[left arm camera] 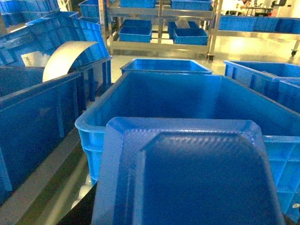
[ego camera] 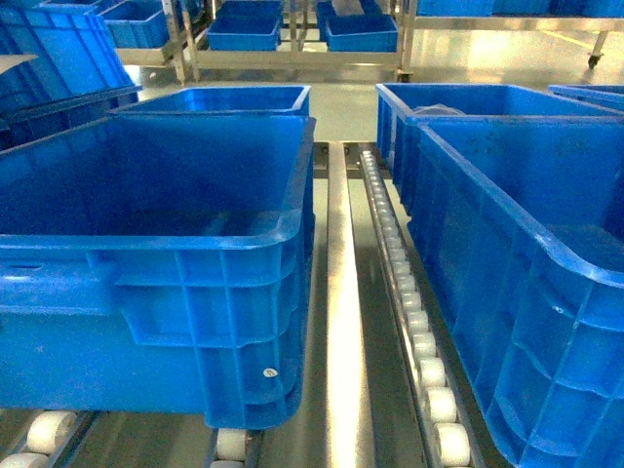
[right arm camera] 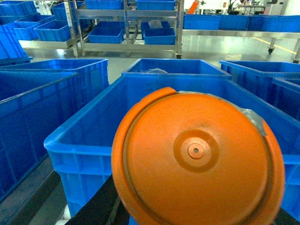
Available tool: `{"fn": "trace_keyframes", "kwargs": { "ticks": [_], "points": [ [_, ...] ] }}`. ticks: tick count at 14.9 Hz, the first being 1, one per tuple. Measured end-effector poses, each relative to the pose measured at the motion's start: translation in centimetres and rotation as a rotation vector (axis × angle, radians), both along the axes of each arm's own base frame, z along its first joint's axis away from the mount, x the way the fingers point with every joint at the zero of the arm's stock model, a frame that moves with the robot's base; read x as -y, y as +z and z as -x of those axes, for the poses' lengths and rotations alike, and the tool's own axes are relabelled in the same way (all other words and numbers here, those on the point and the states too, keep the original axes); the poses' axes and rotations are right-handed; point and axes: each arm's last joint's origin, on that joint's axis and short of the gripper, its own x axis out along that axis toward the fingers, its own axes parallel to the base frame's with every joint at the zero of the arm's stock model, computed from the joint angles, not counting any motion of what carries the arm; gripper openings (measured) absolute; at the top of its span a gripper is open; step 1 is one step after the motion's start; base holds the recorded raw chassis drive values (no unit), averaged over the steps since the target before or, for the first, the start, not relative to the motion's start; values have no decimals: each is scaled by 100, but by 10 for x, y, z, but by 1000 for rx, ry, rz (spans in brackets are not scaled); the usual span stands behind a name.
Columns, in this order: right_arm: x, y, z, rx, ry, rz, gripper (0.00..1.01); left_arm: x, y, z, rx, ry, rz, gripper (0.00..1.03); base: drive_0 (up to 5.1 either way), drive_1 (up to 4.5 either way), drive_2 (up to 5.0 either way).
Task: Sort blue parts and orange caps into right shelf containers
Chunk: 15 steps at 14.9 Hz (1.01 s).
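A blue part (left arm camera: 187,178), a moulded tray-like piece, fills the lower left wrist view. It is held up before a large blue crate (left arm camera: 98,126); only a dark bit of my left gripper's fingers (left arm camera: 80,213) shows beside it. A round orange cap (right arm camera: 197,159) fills the right wrist view in the same way, held over the near rim of another blue crate (right arm camera: 79,145), with dark gripper fingers (right arm camera: 96,206) below it. In the head view two such shelf containers (ego camera: 156,244) (ego camera: 526,263) stand side by side. No gripper shows there.
Between the crates run a steel rail (ego camera: 338,292) and a white roller track (ego camera: 409,312). More blue crates (ego camera: 219,99) (ego camera: 458,102) stand behind. Metal racks with bins (ego camera: 292,39) stand across the floor. A curved beige sheet (left arm camera: 63,58) leans in a left-hand crate.
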Motion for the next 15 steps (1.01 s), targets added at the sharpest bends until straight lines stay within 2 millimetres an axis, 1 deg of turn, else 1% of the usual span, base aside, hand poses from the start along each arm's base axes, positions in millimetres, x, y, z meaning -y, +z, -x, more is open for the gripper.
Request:
{"fn": "trace_keyframes", "kwargs": {
  "ticks": [1,2,3,4,5,6,7,8,9,11,12,13,14,15],
  "points": [
    [0,0,0,0,0,0,45,0,0,0,0,0,0,42,0,0,0],
    [-5,17,-2,114,7,42,45,4,17,-2,172,112,-3,42,0,0,0],
    [-8,24,-8,125,30,51,45,6,22,-8,206,148,-2,42,0,0,0],
    [-10,34,-15,141,45,59,45,5,22,-19,187,187,-6,42,0,0,0],
    [-13,46,-25,164,65,70,45,5,22,-31,166,188,-2,42,0,0,0],
    [-14,58,-35,185,80,71,45,5,28,-44,170,182,-3,42,0,0,0],
    [-15,71,-53,202,83,78,45,6,45,-65,203,156,6,42,0,0,0],
    [-18,82,-74,209,84,78,45,7,64,-91,247,126,8,42,0,0,0],
    [-21,89,-108,178,86,79,45,12,81,-130,237,70,17,42,0,0,0],
    [-23,87,-127,128,89,77,45,15,80,-151,192,49,12,42,0,0,0],
    [-24,86,-132,114,90,78,45,16,79,-156,176,42,11,42,0,0,0],
    [-24,83,-141,92,90,79,45,18,76,-166,146,28,11,42,0,0,0],
    [-25,82,-145,82,88,80,45,18,74,-171,132,24,10,42,0,0,0],
    [-25,80,-149,70,85,79,45,20,70,-180,103,21,7,42,0,0,0]
  ]
}}
